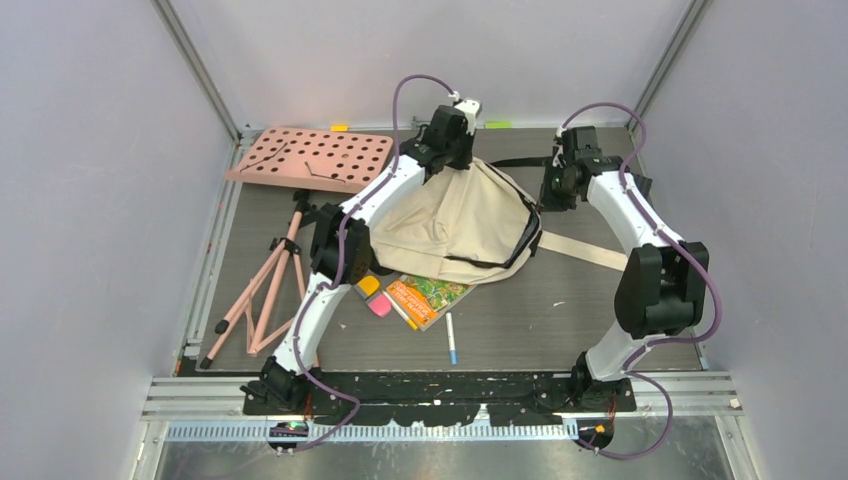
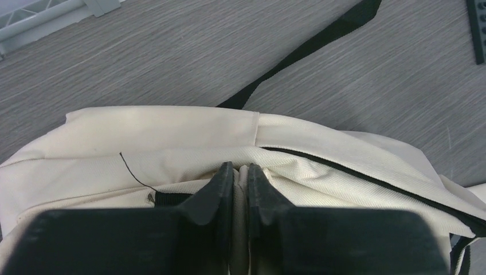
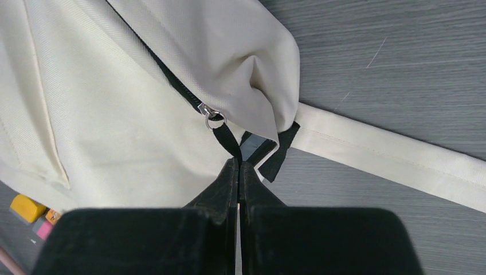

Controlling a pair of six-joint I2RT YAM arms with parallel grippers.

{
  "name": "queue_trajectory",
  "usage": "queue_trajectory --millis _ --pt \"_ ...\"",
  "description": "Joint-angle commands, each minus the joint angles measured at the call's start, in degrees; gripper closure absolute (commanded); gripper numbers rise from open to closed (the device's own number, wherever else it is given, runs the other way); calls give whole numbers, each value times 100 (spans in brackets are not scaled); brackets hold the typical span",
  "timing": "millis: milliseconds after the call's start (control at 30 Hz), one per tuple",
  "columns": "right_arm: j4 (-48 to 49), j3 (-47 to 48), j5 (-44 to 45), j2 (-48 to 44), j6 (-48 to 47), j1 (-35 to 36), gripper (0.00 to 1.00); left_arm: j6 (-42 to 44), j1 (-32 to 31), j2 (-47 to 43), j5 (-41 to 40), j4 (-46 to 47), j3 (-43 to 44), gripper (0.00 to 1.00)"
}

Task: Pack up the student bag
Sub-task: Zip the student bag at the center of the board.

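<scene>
The student bag, cream with black trim, lies in the middle of the table, its top lifted at the far side. My left gripper is at the bag's far top edge. In the left wrist view this gripper is shut on a fold of the cream fabric beside the black zipper line. My right gripper is at the bag's right side. In the right wrist view that gripper is shut on the black zipper pull tab, which hangs from the metal slider.
A colourful book, an orange block, a pink eraser and a pen lie in front of the bag. A pink tripod lies at the left. A pink perforated board is at the back left. A cream strap trails right.
</scene>
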Motion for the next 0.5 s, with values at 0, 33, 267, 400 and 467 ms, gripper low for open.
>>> queue_trajectory --millis 0,33,267,400,467 --pt "-507 -257 47 -450 4 -82 99 -269 295 -206 -408 364 216 79" --pt "-434 -237 -19 -439 65 -82 99 -442 284 -329 -260 395 150 69" --pt "183 -253 -436 -363 461 -87 99 -1972 35 -1101 -592 401 -594 41" --pt "333 -292 -561 -309 500 -83 99 -3458 -68 -1196 -359 -13 -717 38" --pt "408 -318 -602 -313 489 -79 99 -3800 -206 -1168 -220 -166 -677 37"
